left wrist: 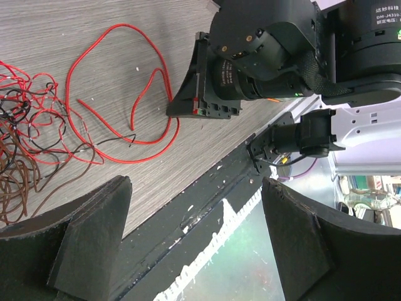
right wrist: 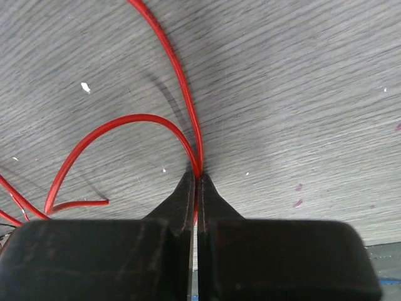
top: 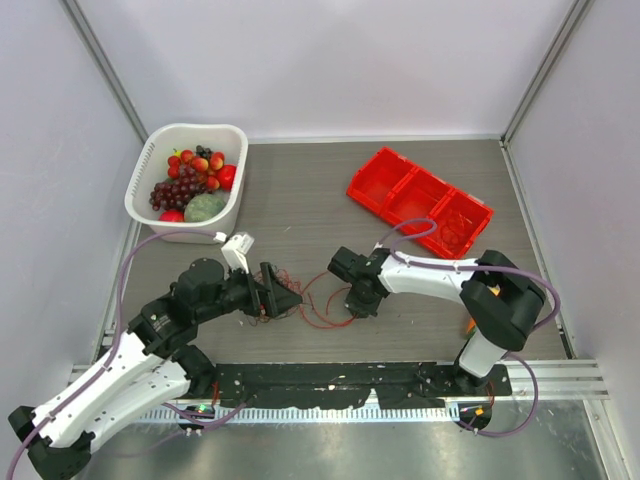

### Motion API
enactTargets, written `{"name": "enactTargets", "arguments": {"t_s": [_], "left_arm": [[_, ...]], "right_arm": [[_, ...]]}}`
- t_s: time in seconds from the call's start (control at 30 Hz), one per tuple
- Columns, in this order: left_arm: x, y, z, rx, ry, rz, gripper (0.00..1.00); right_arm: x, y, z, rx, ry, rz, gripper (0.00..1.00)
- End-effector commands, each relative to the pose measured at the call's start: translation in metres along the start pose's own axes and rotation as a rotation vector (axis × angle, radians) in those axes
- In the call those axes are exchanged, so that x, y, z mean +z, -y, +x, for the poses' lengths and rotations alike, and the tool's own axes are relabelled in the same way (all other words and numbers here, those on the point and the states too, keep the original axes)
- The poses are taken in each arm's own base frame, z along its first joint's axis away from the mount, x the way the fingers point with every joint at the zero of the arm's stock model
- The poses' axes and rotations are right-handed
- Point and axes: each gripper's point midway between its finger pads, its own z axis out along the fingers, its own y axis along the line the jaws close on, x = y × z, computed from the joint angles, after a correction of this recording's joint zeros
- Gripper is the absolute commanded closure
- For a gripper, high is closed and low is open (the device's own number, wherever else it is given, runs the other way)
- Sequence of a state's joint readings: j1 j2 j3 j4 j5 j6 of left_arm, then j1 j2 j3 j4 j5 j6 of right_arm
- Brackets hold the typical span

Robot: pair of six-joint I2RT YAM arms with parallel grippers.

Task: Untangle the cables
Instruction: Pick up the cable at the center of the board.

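While my right gripper (right wrist: 197,178) is pinched tight on a loop of red wire (right wrist: 180,78) low against the grey wood-grain table (right wrist: 301,94), my left gripper (left wrist: 195,188) hangs spread wide, holding nothing, near the red-and-brown tangle of cables (left wrist: 22,132) lying between my arms.

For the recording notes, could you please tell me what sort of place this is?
Most likely a robot test cell in a lab: plain white panels enclose a table, the left arm and right arm are mounted at its near edge, and a fruit basket and red bin sit as props.
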State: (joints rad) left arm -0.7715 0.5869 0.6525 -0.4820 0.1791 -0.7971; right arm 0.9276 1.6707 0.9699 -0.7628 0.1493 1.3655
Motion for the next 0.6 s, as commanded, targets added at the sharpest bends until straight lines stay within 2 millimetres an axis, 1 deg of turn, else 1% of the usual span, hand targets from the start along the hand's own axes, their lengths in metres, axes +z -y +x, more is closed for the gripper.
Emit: {"name": "enactTargets", "arguments": {"t_s": [0.0,0.03,0.07,0.1,0.17,0.2,0.23,0.27,0.3,0.33,0.37,0.4,0.43,0.47,0.5,0.53,0.57], "left_arm": [[-0.010,0.009,-0.015,0.042,0.047,0.005,0.11],[-0.010,0.008,-0.014,0.044,0.047,0.003,0.11],[-0.010,0.007,-0.014,0.043,0.047,-0.001,0.11],[-0.009,0.006,-0.014,0.043,0.047,-0.001,0.11],[-0.006,0.005,-0.013,0.042,0.040,-0.005,0.11],[-0.004,0.005,-0.012,0.041,0.036,-0.005,0.11],[-0.004,0.005,-0.012,0.041,0.034,-0.006,0.11],[-0.003,0.005,-0.012,0.042,0.031,-0.003,0.11],[-0.002,0.005,-0.012,0.041,0.029,-0.004,0.11],[-0.002,0.006,-0.012,0.042,0.032,0.002,0.11],[-0.001,0.007,-0.012,0.041,0.030,0.004,0.11],[-0.001,0.007,-0.013,0.040,0.033,0.003,0.11],[-0.001,0.008,-0.013,0.040,0.031,0.005,0.11],[-0.002,0.008,-0.014,0.041,0.033,0.005,0.11],[-0.002,0.009,-0.014,0.042,0.032,0.008,0.11],[-0.003,0.009,-0.015,0.041,0.035,0.005,0.11],[-0.004,0.009,-0.015,0.041,0.036,0.006,0.11]], "right_arm": [[0.019,0.041,-0.013,-0.061,0.130,0.113,1.00],[0.015,0.039,-0.018,-0.107,0.165,0.094,0.99],[0.003,0.035,-0.030,-0.113,0.223,0.055,0.99],[-0.001,0.034,-0.036,-0.158,0.254,0.031,0.99],[-0.034,0.023,-0.057,-0.177,0.365,-0.079,0.99],[-0.041,0.023,-0.061,-0.200,0.389,-0.095,0.99],[-0.058,0.021,-0.073,-0.208,0.448,-0.124,0.99],[-0.065,0.023,-0.079,-0.212,0.473,-0.126,0.99],[-0.080,0.022,-0.089,-0.230,0.517,-0.148,0.99],[-0.088,0.024,-0.097,-0.220,0.538,-0.152,0.99],[-0.099,0.027,-0.106,-0.230,0.566,-0.147,0.99],[-0.104,0.033,-0.116,-0.235,0.581,-0.127,0.99],[-0.117,0.032,-0.125,-0.217,0.606,-0.142,0.99],[-0.121,0.039,-0.136,-0.215,0.622,-0.123,0.99],[-0.133,0.037,-0.144,-0.202,0.639,-0.145,0.99],[-0.142,0.041,-0.155,-0.197,0.657,-0.135,0.99],[-0.151,0.044,-0.162,-0.187,0.684,-0.133,0.99]]}}
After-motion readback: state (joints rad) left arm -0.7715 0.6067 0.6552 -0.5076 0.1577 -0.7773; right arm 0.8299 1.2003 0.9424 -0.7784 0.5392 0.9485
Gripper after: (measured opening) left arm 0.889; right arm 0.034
